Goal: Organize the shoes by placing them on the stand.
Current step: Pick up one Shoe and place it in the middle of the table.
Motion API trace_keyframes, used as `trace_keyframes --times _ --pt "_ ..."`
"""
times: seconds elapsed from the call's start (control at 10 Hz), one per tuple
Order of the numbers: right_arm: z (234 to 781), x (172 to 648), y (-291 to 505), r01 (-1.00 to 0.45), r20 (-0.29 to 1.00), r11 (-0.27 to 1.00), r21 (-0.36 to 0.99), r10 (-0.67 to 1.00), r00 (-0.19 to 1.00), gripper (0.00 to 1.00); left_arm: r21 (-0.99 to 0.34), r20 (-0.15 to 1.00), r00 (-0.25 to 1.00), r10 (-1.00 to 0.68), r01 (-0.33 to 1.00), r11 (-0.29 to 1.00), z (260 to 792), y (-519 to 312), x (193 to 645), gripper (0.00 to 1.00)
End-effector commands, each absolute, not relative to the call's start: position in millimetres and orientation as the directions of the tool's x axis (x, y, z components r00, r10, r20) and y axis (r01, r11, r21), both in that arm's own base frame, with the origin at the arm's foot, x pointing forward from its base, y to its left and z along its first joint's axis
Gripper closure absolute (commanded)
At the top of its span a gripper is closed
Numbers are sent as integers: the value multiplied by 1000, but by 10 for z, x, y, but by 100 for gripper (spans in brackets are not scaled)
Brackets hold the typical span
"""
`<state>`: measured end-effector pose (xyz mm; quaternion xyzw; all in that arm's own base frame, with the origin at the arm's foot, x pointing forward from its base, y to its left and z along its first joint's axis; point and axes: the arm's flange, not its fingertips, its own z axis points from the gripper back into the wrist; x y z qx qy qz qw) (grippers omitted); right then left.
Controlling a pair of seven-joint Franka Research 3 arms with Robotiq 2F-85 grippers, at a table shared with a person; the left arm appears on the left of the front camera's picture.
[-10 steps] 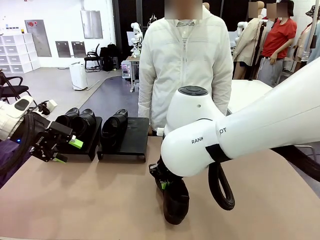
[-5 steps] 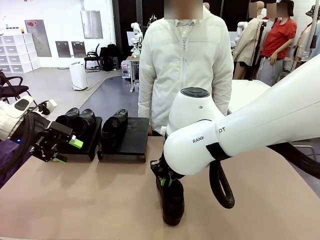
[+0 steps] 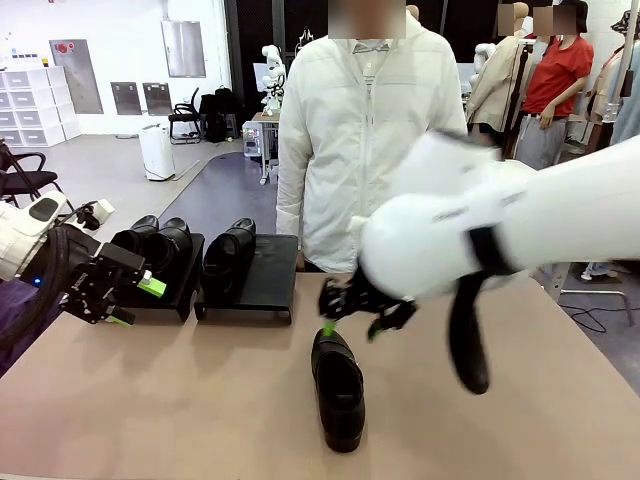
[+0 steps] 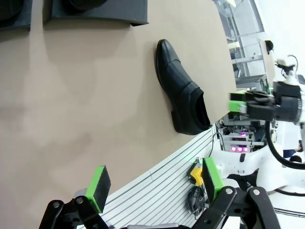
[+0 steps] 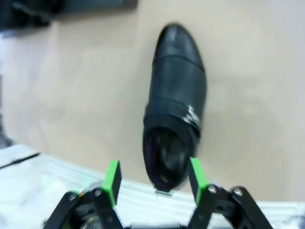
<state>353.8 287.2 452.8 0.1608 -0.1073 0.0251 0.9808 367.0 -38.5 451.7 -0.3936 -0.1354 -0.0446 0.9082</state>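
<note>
1 black leather slip-on shoe (image 3: pixel 338 402) lies free on tan table (image 3: pixel 180 400), apart from low black stand trays (image 3: pixel 262 280). Right gripper (image 3: pixel 350 325) spread, empty, above it; left gripper (image 3: pixel 132 302) wide, idle.

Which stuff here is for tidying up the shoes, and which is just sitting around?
For the job:
- loose shoe on the table
- three shoes already on the stand
- stand
- right gripper
- left gripper

Just around:
- white drawers
- office chair

tan table (image 3: pixel 180 400) carries two black trays (image 3: pixel 270 275) and one shoe (image 3: pixel 338 390).
</note>
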Motion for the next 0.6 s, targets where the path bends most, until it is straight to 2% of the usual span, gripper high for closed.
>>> trace_keyframes --times 0.0,0.1,0.2,0.3,0.5 --pt "5002 3152 1643 -175 160 941 290 133 978 0 -701 279 960 23 188 688 4539 -368 3672 0" --pt "5116 3107 1056 -142 139 945 294 105 985 0 -701 279 960 23 188 688 4539 -368 3672 0" --pt "5192 3027 465 -144 99 916 374 115 988 0 -701 279 960 23 188 688 4539 -368 3672 0" --pt "5224 2927 -151 -89 94 880 466 51 994 0 -701 279 960 23 188 688 4539 -368 3672 0" --pt "5115 2796 -821 51 75 804 593 -119 990 0 -701 279 960 23 188 688 4539 -368 3672 0"
